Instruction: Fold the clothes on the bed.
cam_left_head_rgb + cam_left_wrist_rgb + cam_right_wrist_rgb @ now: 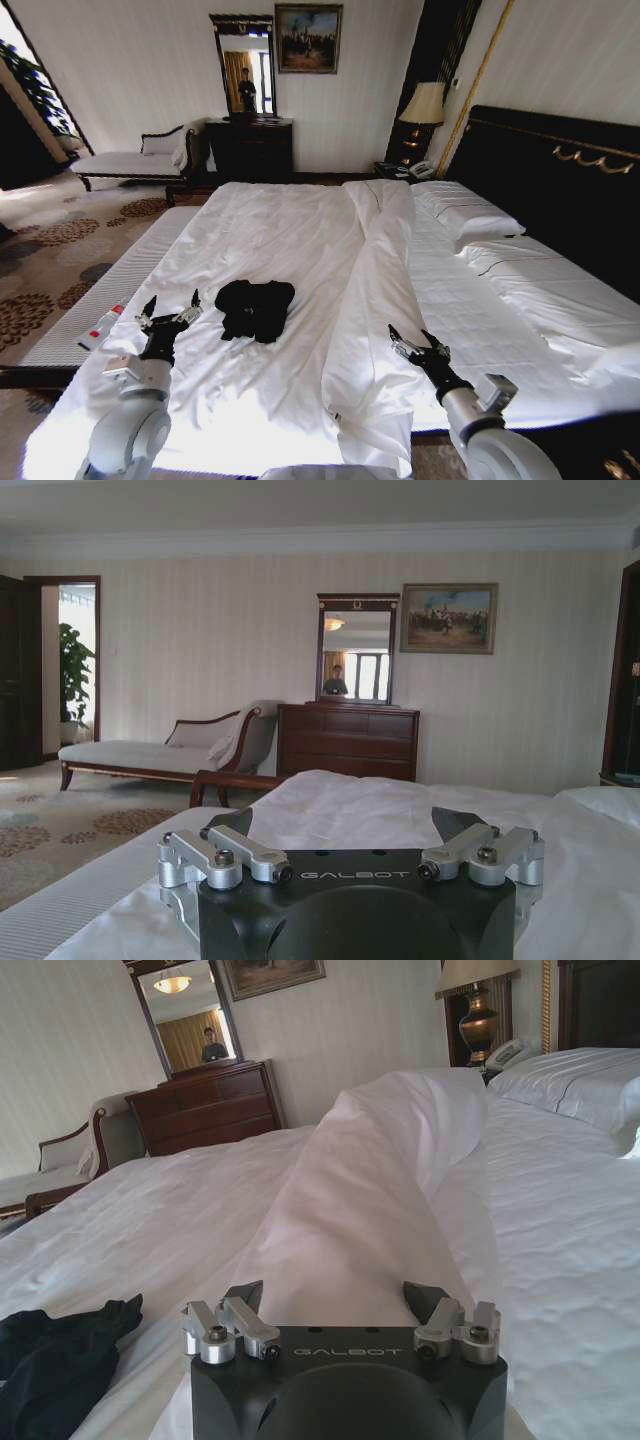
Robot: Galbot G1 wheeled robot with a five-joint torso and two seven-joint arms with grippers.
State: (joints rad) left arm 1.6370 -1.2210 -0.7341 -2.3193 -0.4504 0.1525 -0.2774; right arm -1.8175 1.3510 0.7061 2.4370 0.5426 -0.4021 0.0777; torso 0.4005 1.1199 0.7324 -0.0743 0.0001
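Black T-shirt (255,308) lies crumpled on the bed (300,240), nearer its foot edge. Left gripper (170,312), fingers spread and empty, sits just beside it and is nearer. Right gripper (418,346), also spread and empty, lies well apart beyond the duvet ridge (375,290).

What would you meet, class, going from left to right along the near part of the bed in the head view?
Small tube on the bench → left gripper, jaws open → black T-shirt → folded-back ridge of duvet → right gripper, jaws open.
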